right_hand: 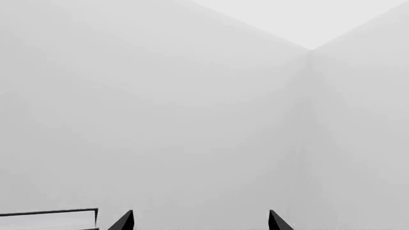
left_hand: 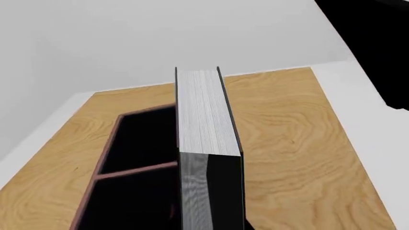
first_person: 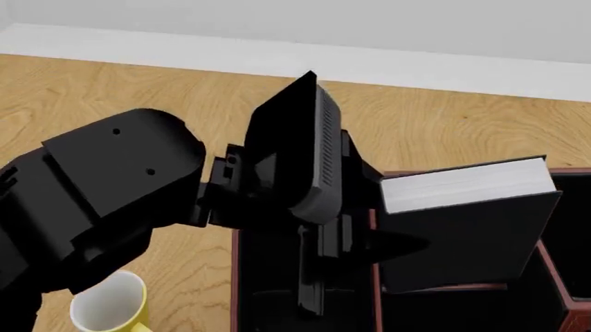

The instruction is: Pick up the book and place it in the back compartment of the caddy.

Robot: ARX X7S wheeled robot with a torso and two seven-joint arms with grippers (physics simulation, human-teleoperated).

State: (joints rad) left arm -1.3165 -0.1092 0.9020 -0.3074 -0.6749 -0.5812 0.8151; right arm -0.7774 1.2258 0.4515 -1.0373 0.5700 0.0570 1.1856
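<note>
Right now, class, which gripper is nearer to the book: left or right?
Left. The left gripper holds the book over the caddy. The right gripper faces bare wall, nowhere near the book.

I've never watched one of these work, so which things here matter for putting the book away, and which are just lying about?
Part of the job:
- the book, held upright by the left gripper
- the caddy under it

Just lying about:
- the yellow mug beside the caddy
- the wooden table

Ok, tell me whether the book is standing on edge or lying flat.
On edge, slightly tilted. In the head view the book stands over the caddy, white pages facing up, held by the left tool. Whether it touches the floor is hidden.
</note>
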